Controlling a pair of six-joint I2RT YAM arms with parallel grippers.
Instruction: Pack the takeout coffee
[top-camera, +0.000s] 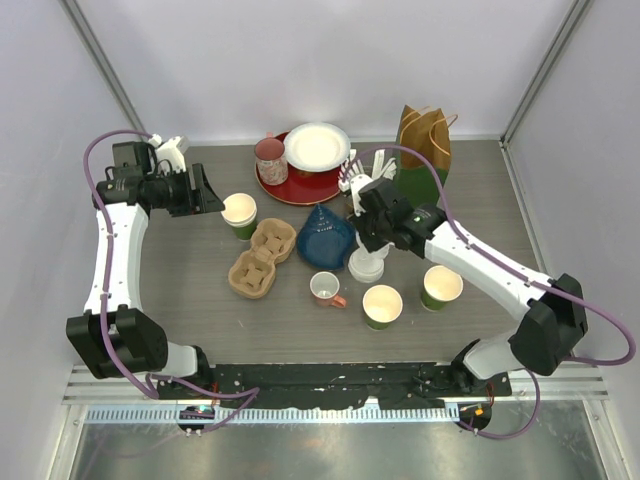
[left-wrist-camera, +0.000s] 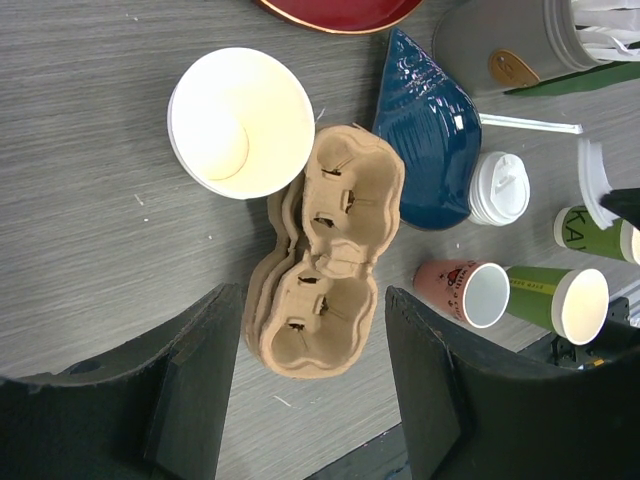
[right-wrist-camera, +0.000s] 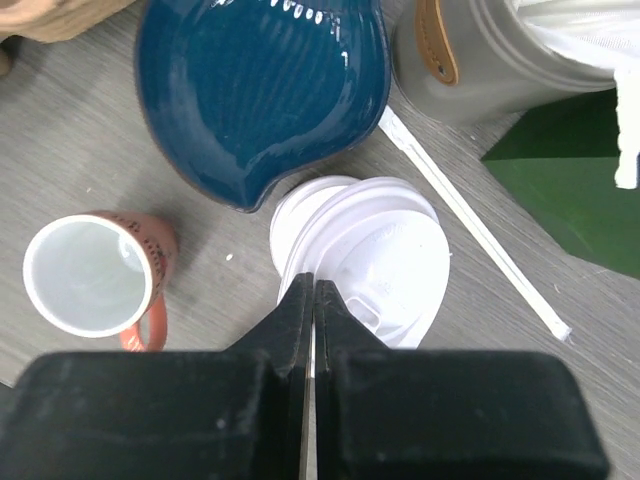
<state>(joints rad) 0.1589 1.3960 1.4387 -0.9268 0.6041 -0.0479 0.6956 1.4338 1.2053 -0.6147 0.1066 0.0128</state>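
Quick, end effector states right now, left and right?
Left end effector: open, holding nothing.
Right end effector: closed on the white lid, at its rim.

Open room lies at the desk's (top-camera: 190, 310) near-left corner. The cup carrier (top-camera: 260, 258), blue dish (top-camera: 324, 236), mug (top-camera: 325, 288) and green cups (top-camera: 382, 307) crowd its middle.

Right wrist: near rim of top lid (right-wrist-camera: 385, 260) vanishes between pinched fingers (right-wrist-camera: 296, 330) of right gripper (right-wrist-camera: 314, 305); I can't see how deep. Canister (right-wrist-camera: 500, 60), cardboard carrier (right-wrist-camera: 50, 15) cut by frame. Top view: lid stack (top-camera: 366, 266) mostly in plain view by right gripper. Left wrist: red plate (left-wrist-camera: 340, 12) cropped at top edge; print on far green cup (left-wrist-camera: 580, 232) partly covered, unreadable to me.
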